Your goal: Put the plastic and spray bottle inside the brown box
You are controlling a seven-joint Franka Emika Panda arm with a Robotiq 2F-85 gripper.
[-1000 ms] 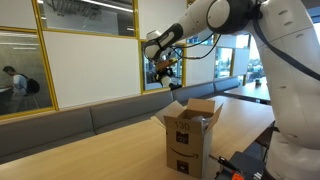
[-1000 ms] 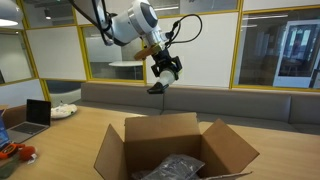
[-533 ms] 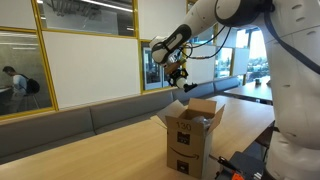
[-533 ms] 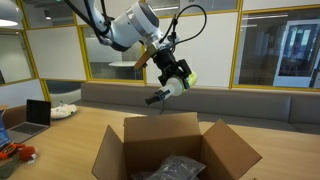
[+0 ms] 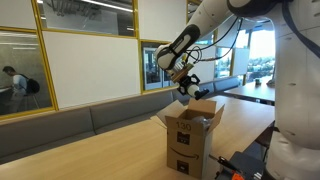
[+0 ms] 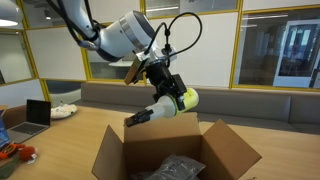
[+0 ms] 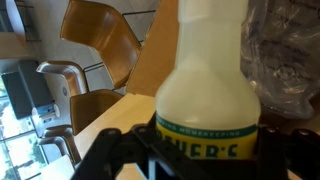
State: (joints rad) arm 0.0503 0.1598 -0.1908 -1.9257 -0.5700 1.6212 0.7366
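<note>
My gripper (image 6: 168,98) is shut on the spray bottle (image 6: 183,100), a yellow bottle tilted on its side just above the open brown box (image 6: 175,150). In an exterior view the bottle (image 5: 189,87) hangs over the box (image 5: 190,135) on the wooden table. The wrist view shows the bottle (image 7: 207,90) filling the frame between my fingers (image 7: 200,150), with a green-lettered label. A crumpled clear plastic (image 6: 172,167) lies inside the box; it also shows in the wrist view (image 7: 285,55).
The box's flaps (image 6: 235,148) stand open outward. A grey bench (image 5: 90,120) runs along the wall behind the table. A laptop (image 6: 36,115) and white cloth (image 6: 63,111) lie at the table's far side. Brown chairs (image 7: 100,40) show in the wrist view.
My gripper has moved down and toward the box with the spray bottle in it, and the bottle now tilts just above the box opening.
</note>
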